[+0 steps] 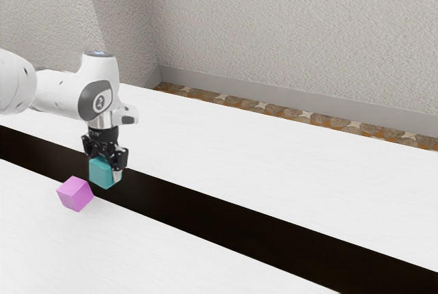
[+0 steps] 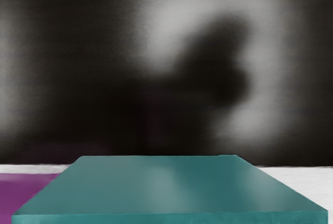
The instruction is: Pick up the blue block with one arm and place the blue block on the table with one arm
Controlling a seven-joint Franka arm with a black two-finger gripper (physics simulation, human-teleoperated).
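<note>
The hand (image 1: 105,168) grips the blue block (image 1: 102,174) by its sides, apparently just above the worktop (image 1: 226,245), its underside left free for setting down. The pink block (image 1: 74,194) sits nearby, so lowering likely needs sideways clearance.

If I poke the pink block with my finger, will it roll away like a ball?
Probably not: the pink block has flat sides, so it should slide rather than roll. It looks about as tall as wide, so a low, gentle push shouldn't tip it. Its straight edges suggest it's stiff, not squishy.
</note>
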